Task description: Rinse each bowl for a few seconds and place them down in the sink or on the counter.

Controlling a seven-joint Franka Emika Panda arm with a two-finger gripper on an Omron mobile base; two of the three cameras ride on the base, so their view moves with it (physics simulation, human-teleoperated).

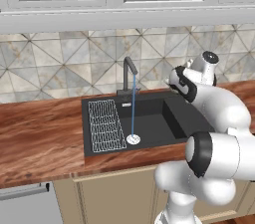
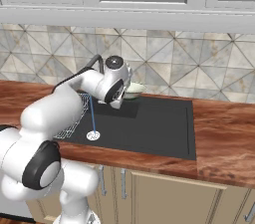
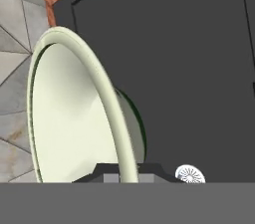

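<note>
So the pincer (image 3: 128,172) is gripping the pale bowl (image 3: 74,113) by its rim, jaws clenched tight on that thin edge, and it's holding it tipped on its side over the back of the sink (image 2: 164,128), off to the right of the running faucet (image 1: 130,68). The water stream (image 1: 133,111) is falling straight onto the drain (image 1: 133,139), well apart from the bowl. My worry: a rim pinch like that could be slipping once it's wet, and the bowl might be dropping into the basin. No brands or writing anywhere that I can read.
</note>
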